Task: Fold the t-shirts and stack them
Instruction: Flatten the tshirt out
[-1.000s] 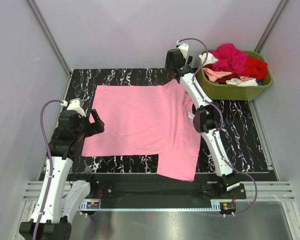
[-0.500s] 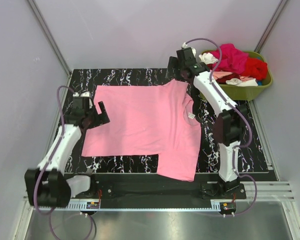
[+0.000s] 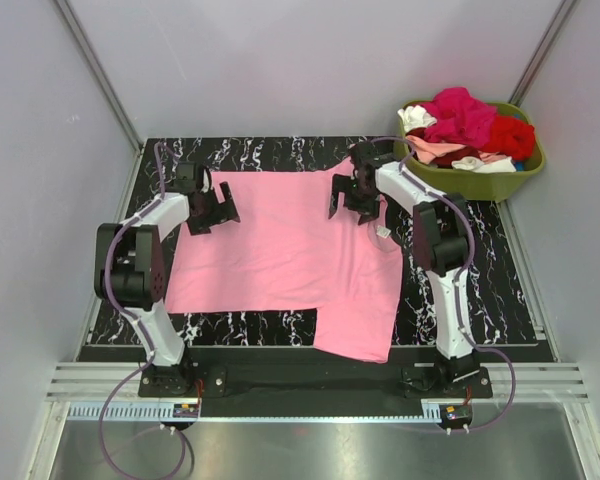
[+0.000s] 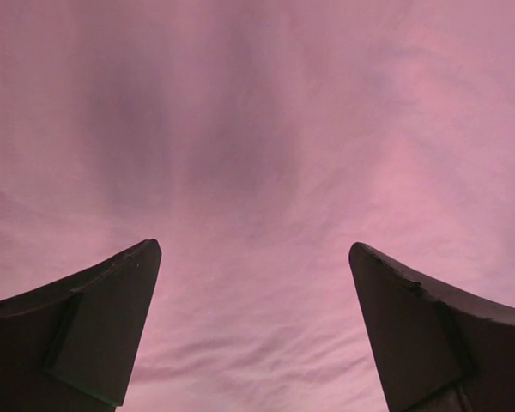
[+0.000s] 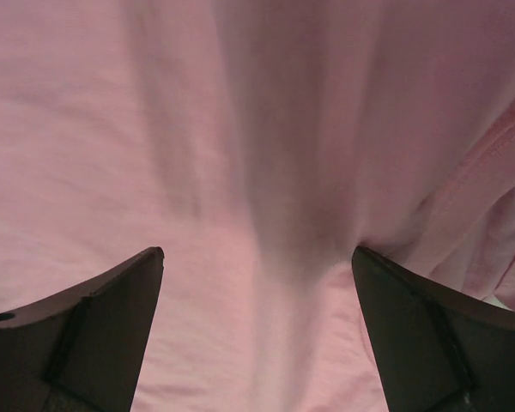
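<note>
The medium pink short-sleeved cloth t-shirt (image 3: 280, 250) is lying spread flat on the black white-veined table (image 3: 480, 280). The left gripper (image 3: 213, 210) and the right gripper (image 3: 352, 204) are poising low over its far part, jaws wide apart, gripping nothing.

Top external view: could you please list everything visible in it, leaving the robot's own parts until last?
pink t-shirt: one, medium pink, spread across the table's middle
heaped t-shirts: several, magenta, red, pale pink and white, piled in the tub
tub: one, olive green, far right corner
table: one, black with white marbling, under the shirt
left gripper: one, black, open, over the shirt's far left part
right gripper: one, black, open, over the shirt near its collar
</note>
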### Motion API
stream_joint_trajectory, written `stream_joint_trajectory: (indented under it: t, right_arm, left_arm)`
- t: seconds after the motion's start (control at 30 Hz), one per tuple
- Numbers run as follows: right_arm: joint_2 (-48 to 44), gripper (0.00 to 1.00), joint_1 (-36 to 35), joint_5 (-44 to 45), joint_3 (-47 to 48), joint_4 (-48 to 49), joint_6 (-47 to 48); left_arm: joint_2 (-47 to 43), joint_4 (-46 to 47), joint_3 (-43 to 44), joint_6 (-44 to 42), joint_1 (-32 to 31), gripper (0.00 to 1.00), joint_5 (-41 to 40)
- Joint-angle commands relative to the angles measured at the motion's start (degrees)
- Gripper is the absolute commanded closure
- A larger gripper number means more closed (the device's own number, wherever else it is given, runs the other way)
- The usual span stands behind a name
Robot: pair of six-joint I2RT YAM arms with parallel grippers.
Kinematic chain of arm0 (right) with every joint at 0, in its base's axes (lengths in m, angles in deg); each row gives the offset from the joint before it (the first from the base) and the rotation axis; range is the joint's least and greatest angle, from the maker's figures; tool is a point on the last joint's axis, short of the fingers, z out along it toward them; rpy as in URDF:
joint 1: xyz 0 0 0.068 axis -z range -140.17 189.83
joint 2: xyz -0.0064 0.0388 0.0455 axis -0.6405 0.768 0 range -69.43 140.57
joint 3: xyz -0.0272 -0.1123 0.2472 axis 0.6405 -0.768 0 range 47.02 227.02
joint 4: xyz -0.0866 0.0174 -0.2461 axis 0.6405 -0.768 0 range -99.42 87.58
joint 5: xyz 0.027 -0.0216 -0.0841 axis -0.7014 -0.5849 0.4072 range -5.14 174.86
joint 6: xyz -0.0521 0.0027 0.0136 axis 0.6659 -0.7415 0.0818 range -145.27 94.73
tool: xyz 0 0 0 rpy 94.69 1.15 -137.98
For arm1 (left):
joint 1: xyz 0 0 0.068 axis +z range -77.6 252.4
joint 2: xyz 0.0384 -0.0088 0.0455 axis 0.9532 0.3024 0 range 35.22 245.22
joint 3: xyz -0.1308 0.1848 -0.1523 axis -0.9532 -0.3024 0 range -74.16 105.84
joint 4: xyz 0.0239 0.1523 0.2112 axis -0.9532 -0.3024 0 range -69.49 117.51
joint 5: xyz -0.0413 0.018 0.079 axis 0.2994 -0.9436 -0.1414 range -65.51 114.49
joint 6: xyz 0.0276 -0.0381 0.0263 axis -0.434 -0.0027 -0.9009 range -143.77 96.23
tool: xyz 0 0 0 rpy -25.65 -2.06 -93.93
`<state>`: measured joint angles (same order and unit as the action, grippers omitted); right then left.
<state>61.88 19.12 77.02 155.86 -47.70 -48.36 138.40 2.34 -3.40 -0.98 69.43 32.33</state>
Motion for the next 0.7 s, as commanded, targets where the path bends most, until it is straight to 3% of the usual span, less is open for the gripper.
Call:
stream_joint_trajectory:
  t: [0.0,0.23,0.43,0.6,0.67]
  right_arm:
    - [-1.2,0.02,2.6,-2.7,-2.4,-1.0,2.1]
    - [-8.2,0.03,7.6,-2.4,-20.5,4.6,-0.3]
    - [-14.4,0.0,7.7,-1.0,-28.1,5.9,-2.1]
    - [-7.4,0.0,7.5,-2.9,-16.8,0.9,-1.3]
    - [-1.7,0.0,6.7,-2.8,-6.3,-3.2,-0.9]
  left_arm:
    - [0.4,2.3,-1.0,2.1,-0.1,0.01,3.2]
    - [-4.5,7.2,-14.1,7.0,-2.8,0.01,3.9]
    - [-9.8,10.5,-21.7,10.7,-4.8,0.01,3.0]
    - [-7.6,5.7,-15.2,8.3,-2.4,0.01,1.5]
    - [-5.3,3.5,-12.0,7.5,0.2,0.01,2.0]
